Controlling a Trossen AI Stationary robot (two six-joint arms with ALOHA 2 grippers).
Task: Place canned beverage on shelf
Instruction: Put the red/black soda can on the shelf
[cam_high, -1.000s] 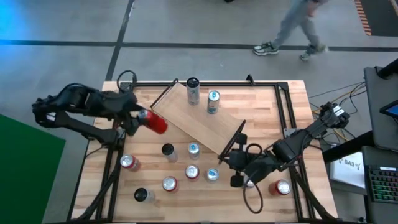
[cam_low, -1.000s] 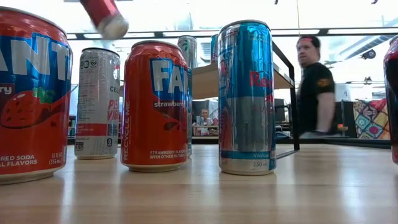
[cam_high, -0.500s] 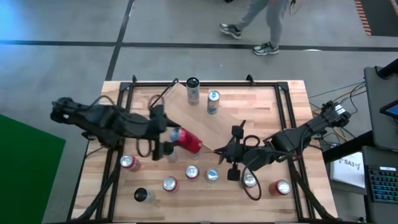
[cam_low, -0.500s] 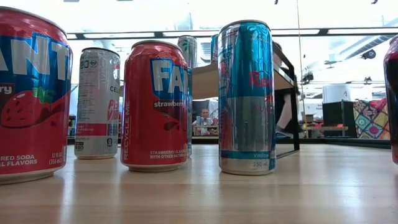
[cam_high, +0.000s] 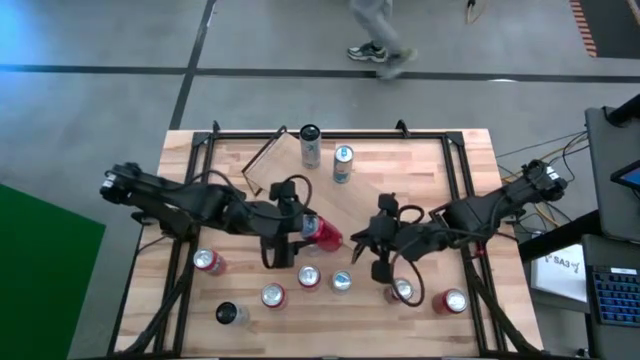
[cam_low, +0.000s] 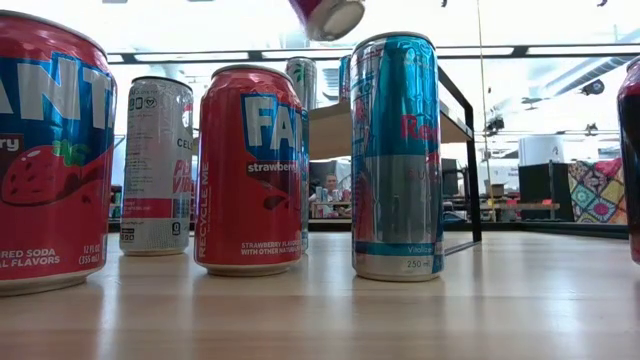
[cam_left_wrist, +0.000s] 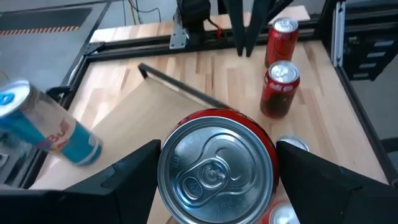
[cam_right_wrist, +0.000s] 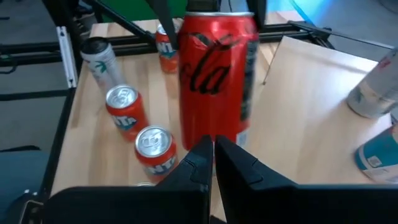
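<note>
Now the left gripper (cam_high: 300, 228) is clamped on a red can (cam_high: 322, 231), carrying it tipped over in the air above the shelf (cam_right_wrist: 314, 106), whose plank runs slantwise across the desk (cam_high: 440, 165). The right gripper (cam_high: 372, 243), fingers together and empty, waits just beside the can. To do this well, I would bring the can upright before lowering, pick bare plank well apart from the two cans (cam_high: 326, 155) on its far end, and let go only once it sits flat.

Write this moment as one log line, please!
left gripper: holding red Coca-Cola can above shelf | right gripper: shut, empty, beside can
</note>
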